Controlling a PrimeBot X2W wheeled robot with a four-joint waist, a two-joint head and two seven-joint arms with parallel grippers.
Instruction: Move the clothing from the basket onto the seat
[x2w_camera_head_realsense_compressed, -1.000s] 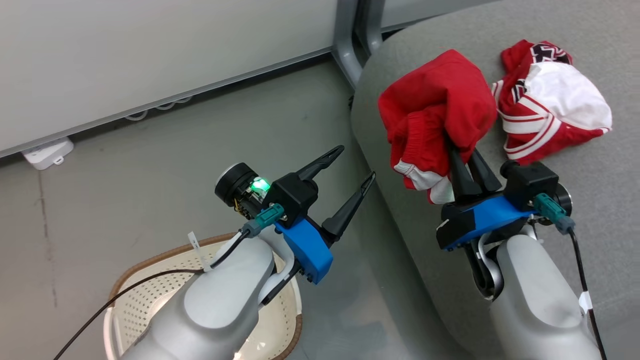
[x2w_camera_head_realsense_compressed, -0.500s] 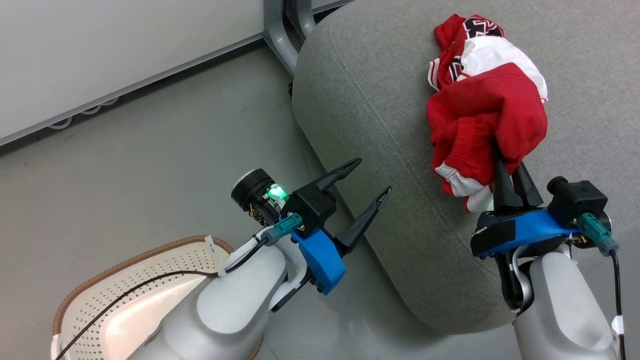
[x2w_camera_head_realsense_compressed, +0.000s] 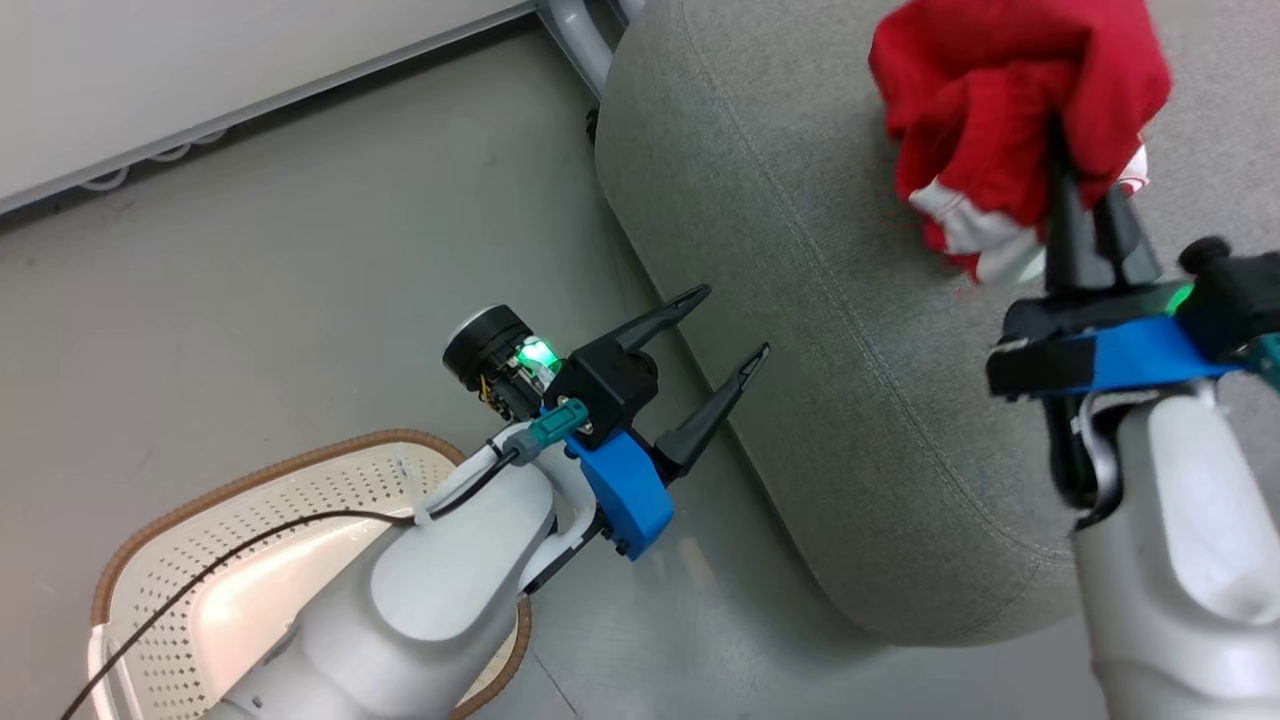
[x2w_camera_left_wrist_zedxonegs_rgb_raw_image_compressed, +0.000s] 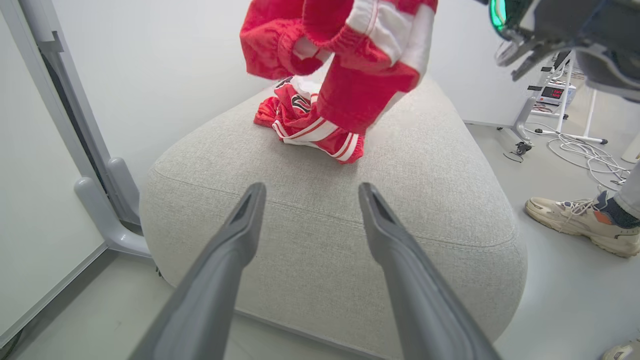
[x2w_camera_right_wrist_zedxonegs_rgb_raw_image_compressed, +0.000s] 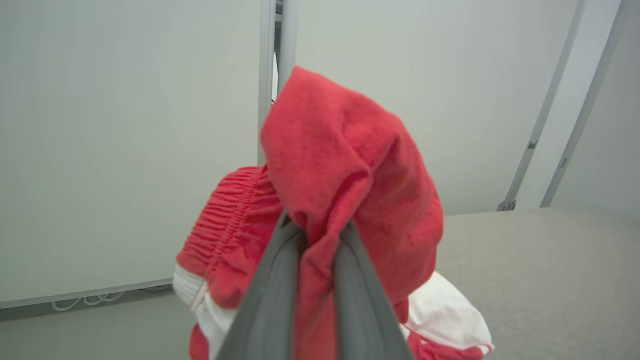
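Done: striped garment (x2w_camera_left_wrist_zedxonegs_rgb_raw_image_compressed: 305, 131) lies on the seat (x2w_camera_left_wrist_zedxonegs_rgb_raw_image_compressed: 450, 190) | Now: your right gripper (x2w_camera_head_realsense_compressed: 1085, 190) clamps the plain red garment (x2w_camera_head_realsense_compressed: 990, 90), hanging above the seat | left gripper (x2w_camera_head_realsense_compressed: 731, 321) spread, empty, beside the seat | To do: lower it, let go.

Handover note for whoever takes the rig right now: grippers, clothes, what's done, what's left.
Left gripper: open and empty, beside the seat edge.
Right gripper: fingers shut on the plain red garment, which hangs above the seat.
Striped garment: lying on top of the seat, under the hanging one.
Basket: on the floor at the robot's left. The part that shows holds no clothing; the left arm hides the rest.
Done: striped garment is on the seat.
Left: lower the red garment onto the seat and release it, then check the hidden part of the basket.
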